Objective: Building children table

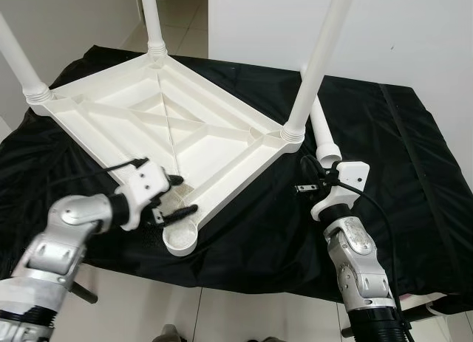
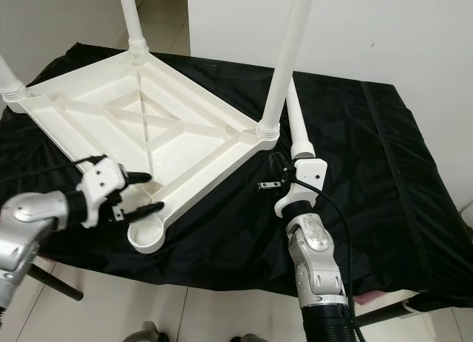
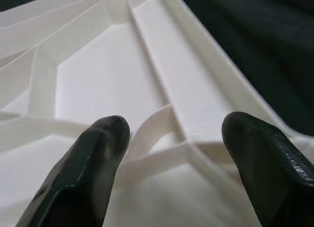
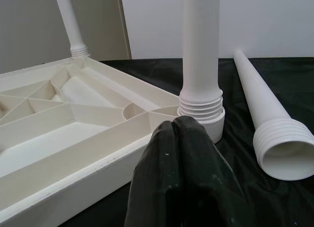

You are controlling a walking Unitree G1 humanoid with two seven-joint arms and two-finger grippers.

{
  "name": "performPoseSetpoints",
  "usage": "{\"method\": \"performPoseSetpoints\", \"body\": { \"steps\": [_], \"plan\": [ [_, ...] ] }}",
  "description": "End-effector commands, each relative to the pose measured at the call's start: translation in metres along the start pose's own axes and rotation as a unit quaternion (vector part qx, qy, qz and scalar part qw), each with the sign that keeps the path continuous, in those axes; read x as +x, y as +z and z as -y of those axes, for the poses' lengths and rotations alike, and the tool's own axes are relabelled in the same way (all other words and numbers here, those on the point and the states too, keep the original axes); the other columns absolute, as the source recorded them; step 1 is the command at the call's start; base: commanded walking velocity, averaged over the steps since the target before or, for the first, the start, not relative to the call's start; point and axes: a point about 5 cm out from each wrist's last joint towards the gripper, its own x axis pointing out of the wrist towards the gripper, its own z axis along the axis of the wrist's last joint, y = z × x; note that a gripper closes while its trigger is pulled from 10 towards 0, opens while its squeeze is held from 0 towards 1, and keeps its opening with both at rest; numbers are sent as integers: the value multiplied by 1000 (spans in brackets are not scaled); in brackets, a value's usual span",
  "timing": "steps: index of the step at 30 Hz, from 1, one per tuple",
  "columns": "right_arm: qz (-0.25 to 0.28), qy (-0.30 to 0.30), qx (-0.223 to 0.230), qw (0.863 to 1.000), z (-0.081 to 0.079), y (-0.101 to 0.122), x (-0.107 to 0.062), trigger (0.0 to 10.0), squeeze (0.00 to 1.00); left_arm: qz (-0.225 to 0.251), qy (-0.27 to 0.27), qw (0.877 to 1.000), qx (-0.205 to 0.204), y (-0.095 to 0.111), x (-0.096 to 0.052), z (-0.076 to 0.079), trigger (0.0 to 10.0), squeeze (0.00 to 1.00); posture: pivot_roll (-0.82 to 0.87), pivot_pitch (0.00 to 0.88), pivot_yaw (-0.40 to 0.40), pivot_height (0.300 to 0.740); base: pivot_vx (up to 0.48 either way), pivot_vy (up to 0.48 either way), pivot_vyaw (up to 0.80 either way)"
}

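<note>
Tabletop, white moulded plastic, lies upside down on a black cloth that covers the work surface; ribbed underside faces up, diagonal braces crossing at centre.

Left eye view: three legs stand upright in corner sockets: far leg, left leg, right-corner leg. Near corner socket is empty. Fourth leg lies loose on the cloth just beside the right corner, threaded end toward the robot. Judgement: three of four legs done; what is left is fitting the last leg into the near socket, then turning the table upright. Left gripper is at the tabletop's near edge beside the empty socket, fingers spread, moving over the frame. Right gripper is close to the threaded end of the loose leg; contact cannot be confirmed.

Right eye view: same layout. Loose leg runs away from the robot behind the right wrist.

Left wrist view: two black fingertips wide apart over the white ribs, nothing between them.

Right wrist view: black fingers pressed together, holding nothing. Mounted leg's threaded collar seated in its socket straight ahead; loose leg's open, ringed mouth lies beside it on the cloth.
</note>
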Motion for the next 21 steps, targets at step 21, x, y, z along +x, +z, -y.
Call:
{"method": "performPoseSetpoints", "body": {
  "steps": [21],
  "plan": [
    [-20, -29, -9, 999, 2, -4, 1, 10000, 0, -75, 105, 989, 72, -20, -4, -31, 10000, 0, 113, 97, -34, 740, 0, 0, 0]
  ]
}}
